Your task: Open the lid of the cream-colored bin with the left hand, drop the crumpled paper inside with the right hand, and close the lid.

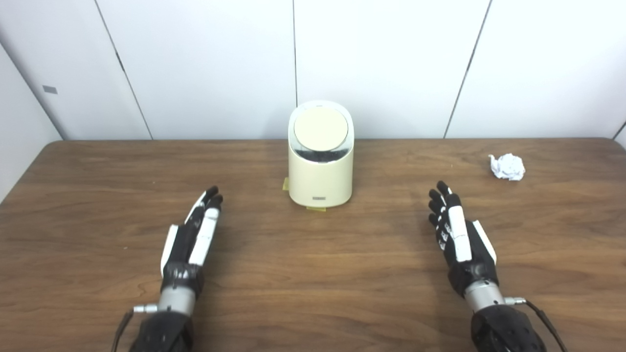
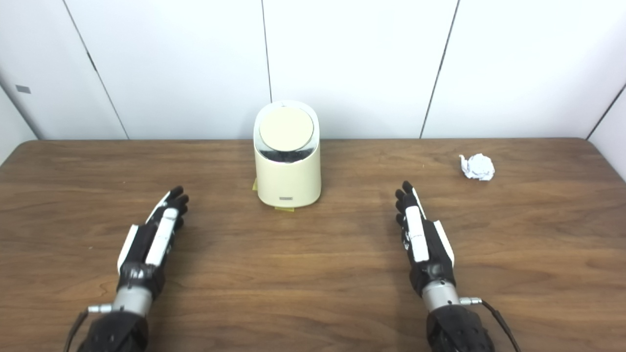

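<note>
The cream-colored bin (image 1: 320, 166) stands upright at the back middle of the brown table (image 1: 313, 274), its round lid (image 1: 321, 128) shut and tilted toward me. A crumpled ball of white paper (image 1: 507, 166) lies on the table at the back right. My left hand (image 1: 193, 234) hovers low over the table, front left of the bin, fingers stretched out and holding nothing. On the other side my right hand (image 1: 457, 234) is stretched out too, front right of the bin and well short of the paper. Both hands are open.
Small yellow tape marks (image 1: 316, 209) sit at the bin's base. A white panelled wall (image 1: 391, 63) rises right behind the table's far edge. The table's left corner runs close to a side wall (image 1: 19, 122).
</note>
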